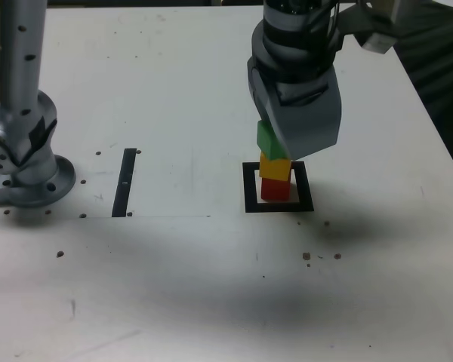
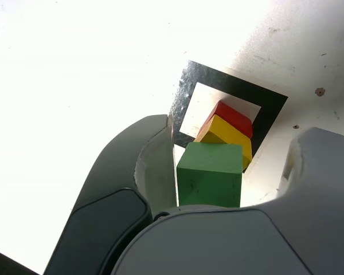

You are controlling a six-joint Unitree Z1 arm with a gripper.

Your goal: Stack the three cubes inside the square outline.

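End effector [image 2: 209,200] has let go of the green cube [image 2: 210,173], placing it on yellow [image 2: 226,136] over red [image 2: 235,116] inside the square outline [image 2: 273,108]; only backing away left, I reckon.

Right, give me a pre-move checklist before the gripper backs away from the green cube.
1. Red cube inside the square outline: ok.
2. Yellow cube on the red one: ok.
3. Green cube above the yellow one: ok, though offset toward the exterior view's left.
4. Green cube resting flat on yellow: cannot tell.
5. Gripper open around the green cube: ok; firm contact on both sides: no.
6. Table near the stack free of other objects: ok.
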